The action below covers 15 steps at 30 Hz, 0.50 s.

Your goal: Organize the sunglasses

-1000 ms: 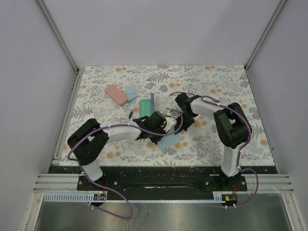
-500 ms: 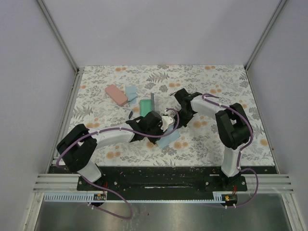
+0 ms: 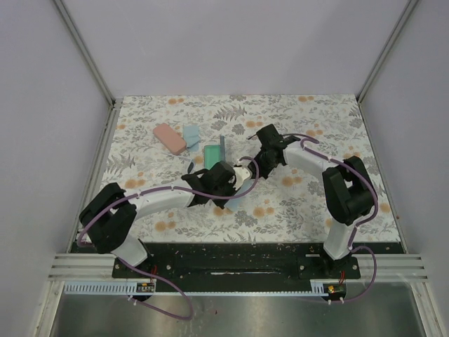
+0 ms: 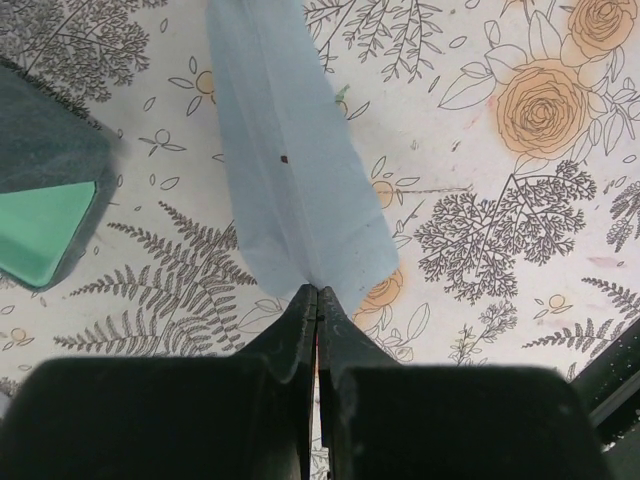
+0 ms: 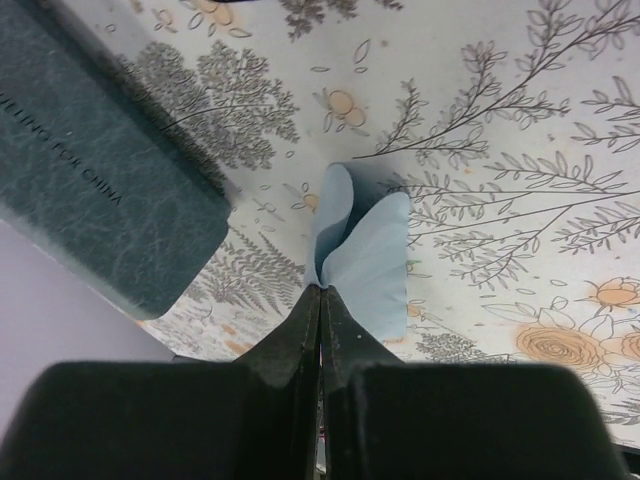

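The floral surface (image 3: 316, 203) fills the floor of the white-walled cell, and over its middle the left arm (image 3: 161, 198) and right arm (image 3: 312, 160) reach in toward each other. Next in size are the two cases: a grey-blue case (image 3: 212, 153) lies open, showing a green lining, just behind the left arm's wrist, and a pink case (image 3: 169, 138) lies closed further back on the left. Between the arms hangs a light blue cloth (image 4: 290, 170). The left claw (image 4: 317, 300) is closed tight on one end of it and the right claw (image 5: 320, 295) is pinched on another part, where the fabric bunches into two soft lobes. A second cloth (image 3: 191, 133) lies flat, just beside the pink case. The sunglasses are hard to find: the right wrist view shows just a bit of the black pair at its top edge. From above, a small dark slanted shape (image 3: 191, 167) just left of the open case may be a lens of the whitish pair, though it is too small to be sure. Such glasses should be very light but fragile, with slick lenses that smear and scratch and thin arms that bend. The best hold is likely across the folded frame at the bridge or hinge, gently, never on the lenses.
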Tool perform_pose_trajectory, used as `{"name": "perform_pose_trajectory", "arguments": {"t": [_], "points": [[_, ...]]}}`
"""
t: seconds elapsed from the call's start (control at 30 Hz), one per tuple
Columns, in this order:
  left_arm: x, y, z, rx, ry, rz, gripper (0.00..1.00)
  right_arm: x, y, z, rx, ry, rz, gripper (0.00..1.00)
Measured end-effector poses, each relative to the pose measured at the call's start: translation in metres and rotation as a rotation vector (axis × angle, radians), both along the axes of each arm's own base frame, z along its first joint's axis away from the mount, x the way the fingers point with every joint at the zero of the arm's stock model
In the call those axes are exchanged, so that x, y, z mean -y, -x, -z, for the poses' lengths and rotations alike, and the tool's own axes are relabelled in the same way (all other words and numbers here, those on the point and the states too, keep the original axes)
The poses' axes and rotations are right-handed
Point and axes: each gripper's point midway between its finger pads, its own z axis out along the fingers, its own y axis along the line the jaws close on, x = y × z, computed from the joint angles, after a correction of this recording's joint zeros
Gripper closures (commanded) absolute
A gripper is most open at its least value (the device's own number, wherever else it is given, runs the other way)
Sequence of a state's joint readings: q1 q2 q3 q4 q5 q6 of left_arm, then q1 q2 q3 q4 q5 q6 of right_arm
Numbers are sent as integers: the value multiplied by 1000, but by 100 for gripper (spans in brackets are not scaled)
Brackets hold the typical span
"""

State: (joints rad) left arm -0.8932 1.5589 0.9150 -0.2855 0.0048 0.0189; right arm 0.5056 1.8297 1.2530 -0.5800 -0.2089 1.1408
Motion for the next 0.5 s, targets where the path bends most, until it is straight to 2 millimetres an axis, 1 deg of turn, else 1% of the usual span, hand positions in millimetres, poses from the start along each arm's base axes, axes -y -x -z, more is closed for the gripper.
{"name": "perform_pose_trajectory", "arguments": {"t": [0.03, 0.1, 0.2, 0.23, 0.4, 0.5], "points": [[-1, 0, -1, 4, -1, -4, 100, -2, -1, -3, 11, -10, -3, 90], [-2, -1, -6, 14, 1, -10, 100, -4, -1, -9, 26, -27, -12, 79], [-3, -2, -12, 30, 11, -14, 100, -2, 1, -13, 43, -39, -21, 68], [-2, -2, -14, 34, 15, -13, 100, -1, 3, -13, 47, -39, -24, 68], [4, 5, -18, 44, 21, 12, 100, 8, 19, -4, 42, -47, -23, 47], [8, 10, -18, 44, 21, 28, 100, 13, 29, 3, 31, -56, -24, 44]]}}
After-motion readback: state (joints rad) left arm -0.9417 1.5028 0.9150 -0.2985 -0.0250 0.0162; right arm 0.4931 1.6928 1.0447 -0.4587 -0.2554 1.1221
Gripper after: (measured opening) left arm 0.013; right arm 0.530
